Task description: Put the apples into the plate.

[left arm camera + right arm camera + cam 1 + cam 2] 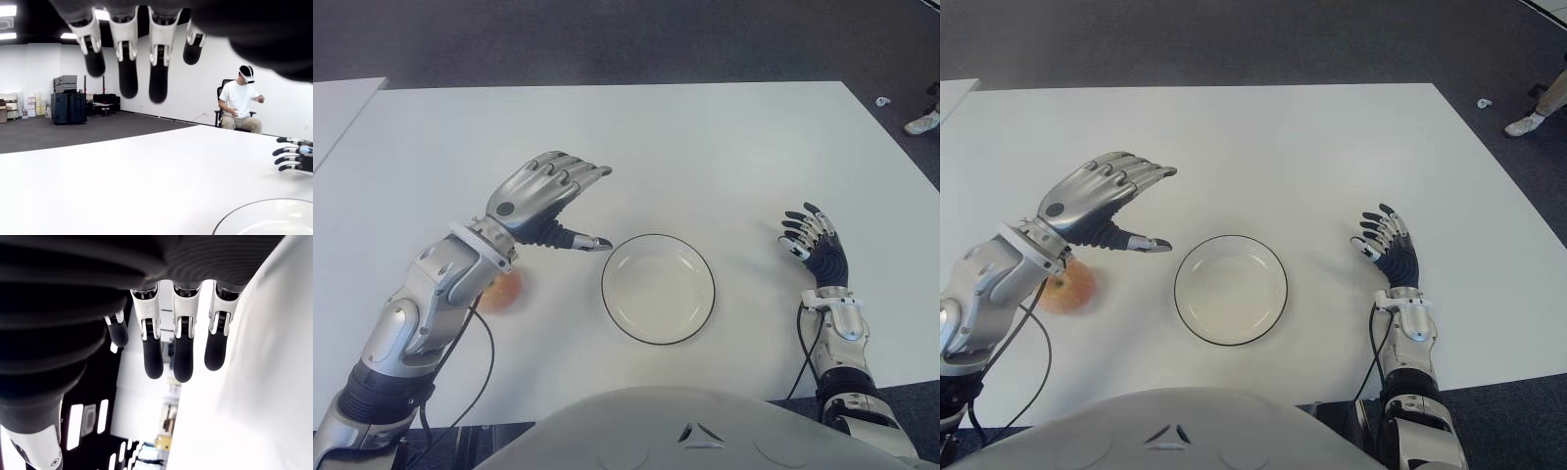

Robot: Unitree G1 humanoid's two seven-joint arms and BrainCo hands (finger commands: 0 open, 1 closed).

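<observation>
Here the left hand (548,201), a silver metal hand with black fingertips, is above the white table (705,147) with its fingers stretched forward and relaxed, holding nothing. The one round apple of red and yellow skin (1067,287) lies on the table behind this hand, under its wrist and forearm, on the left side of the round white plate with a thin dark rim (658,288). So the apple is toward the robot from the palm, not in front of the fingers; I judge the hand must draw back and go down before it can close on the fruit. The left hand is much nearer to the apple; the right hand (1386,245) shows at the right of the plate, fingers spread and empty.

The forearm covers only a small part of the apple in the left eye view. The left wrist view does not show it at all. The task speaks of apples, but I can find only one.
</observation>
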